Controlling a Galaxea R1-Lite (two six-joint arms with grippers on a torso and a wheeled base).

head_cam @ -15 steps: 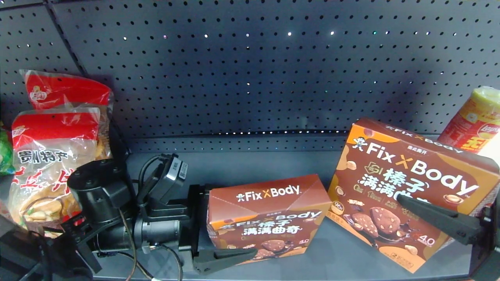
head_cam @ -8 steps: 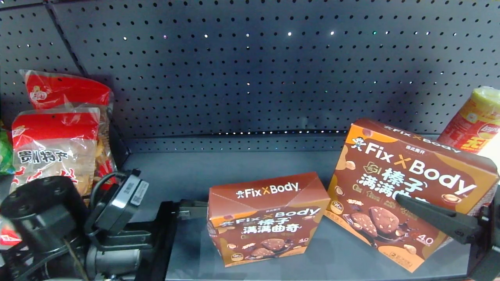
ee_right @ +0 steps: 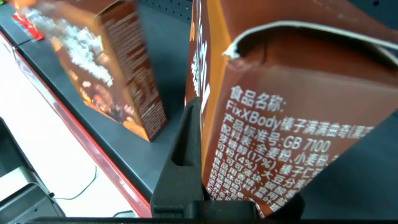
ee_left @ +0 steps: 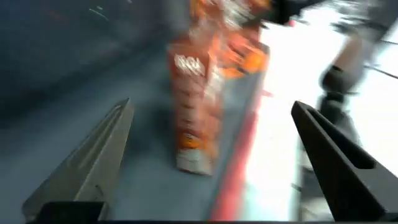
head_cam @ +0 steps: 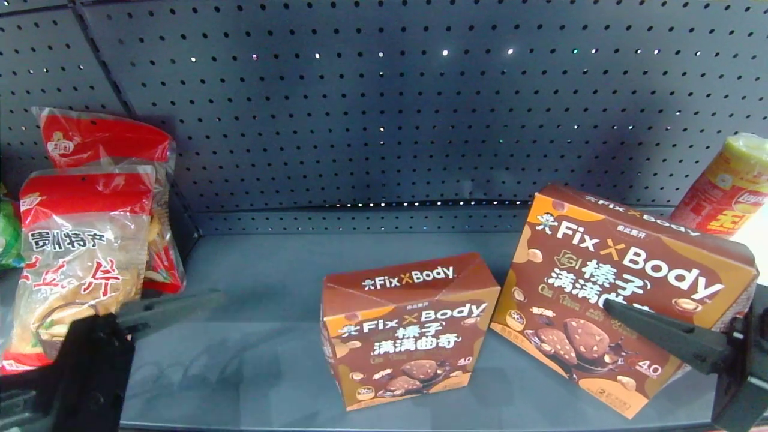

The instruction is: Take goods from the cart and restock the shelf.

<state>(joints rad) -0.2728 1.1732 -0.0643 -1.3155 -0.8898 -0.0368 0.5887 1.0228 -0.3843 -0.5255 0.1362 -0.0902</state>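
Two brown cookie boxes are on the shelf [head_cam: 270, 282]; the small box [head_cam: 411, 333] stands upright near the middle front, touched by neither gripper; the large box [head_cam: 624, 282], just to its right, sits tilted and is clamped by the right gripper [head_cam: 636, 321], one finger lying across its printed front; the left gripper [ee_left: 208, 168] has its fingers spread wide and holds nothing, low at the shelf's left front near the red snack bags [head_cam: 84, 252], well apart from the small box; a chip canister [head_cam: 729, 186] stands at the far right behind the large box.

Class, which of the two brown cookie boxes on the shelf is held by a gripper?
The tilted box on the right, clamped by the right gripper; the middle box stands free.
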